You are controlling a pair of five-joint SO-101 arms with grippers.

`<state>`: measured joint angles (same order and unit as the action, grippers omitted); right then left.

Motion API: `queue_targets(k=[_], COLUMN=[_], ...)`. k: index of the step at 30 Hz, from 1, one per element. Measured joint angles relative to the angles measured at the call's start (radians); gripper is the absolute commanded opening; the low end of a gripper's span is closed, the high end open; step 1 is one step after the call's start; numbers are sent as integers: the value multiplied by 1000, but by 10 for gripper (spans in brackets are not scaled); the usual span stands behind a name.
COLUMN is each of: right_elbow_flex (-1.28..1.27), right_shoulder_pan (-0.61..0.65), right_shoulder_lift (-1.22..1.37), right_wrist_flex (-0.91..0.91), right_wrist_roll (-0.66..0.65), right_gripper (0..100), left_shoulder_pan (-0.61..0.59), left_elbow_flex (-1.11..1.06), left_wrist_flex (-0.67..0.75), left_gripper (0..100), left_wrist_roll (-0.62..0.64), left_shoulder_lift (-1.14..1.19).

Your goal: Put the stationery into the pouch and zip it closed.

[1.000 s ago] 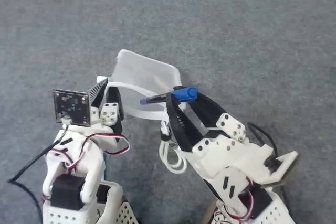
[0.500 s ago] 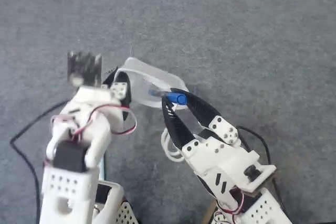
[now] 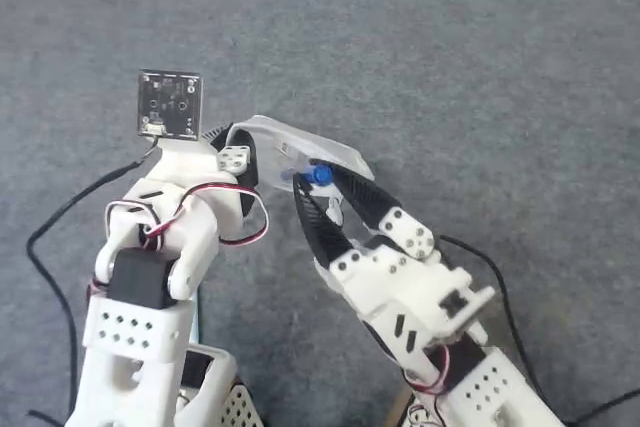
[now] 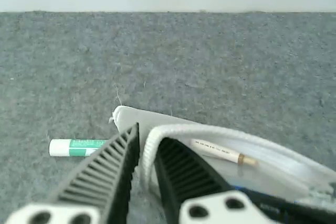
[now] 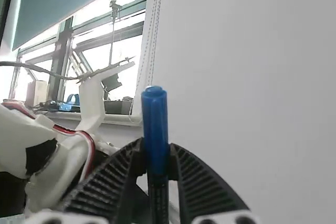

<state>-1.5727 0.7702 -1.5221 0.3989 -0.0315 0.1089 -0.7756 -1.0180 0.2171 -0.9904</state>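
- Near the middle of the grey table (image 3: 480,77), a milky see-through pouch (image 3: 305,144) sits between the two arms with its mouth open.
- On one side, the left gripper (image 4: 148,139) has its fingers almost closed, pinching the pouch's rim between them.
- Opposite it, the right gripper (image 5: 156,150) has its fingers clamped on a blue pen (image 5: 155,111); in the high view the pen's blue end is right at the pouch's mouth.
- Inside the pouch lies a thin white pen (image 4: 218,151).
- Just beside the pouch, a green-and-white stick (image 4: 77,147) lies flat on the table, apart from both grippers.
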Motion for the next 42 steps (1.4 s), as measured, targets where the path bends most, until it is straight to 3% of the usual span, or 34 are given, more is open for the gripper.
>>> queue_targets(k=[13,19,25,29,42], right_elbow_flex=[94,110,192,226,239], right_shoulder_pan=[-29,-35,-44,-41,-41], right_shoulder_lift=[509,555,571,569,569], right_wrist_flex=[149,150,-11,-120,-146], right_wrist_roll=[-3,-6,-6,6,14], right_gripper=[6,13,195,173,167], left_shoulder_pan=[0,-29,-35,-35,-83], left_elbow_flex=[0,-2,-2,-2,-2], left_wrist_flex=[-5,-5,-5,-5,-5], left_gripper=[11,11,11,11,11], left_wrist_roll=[14,15,15,15,15], left_shoulder_lift=[3,3,5,5,6])
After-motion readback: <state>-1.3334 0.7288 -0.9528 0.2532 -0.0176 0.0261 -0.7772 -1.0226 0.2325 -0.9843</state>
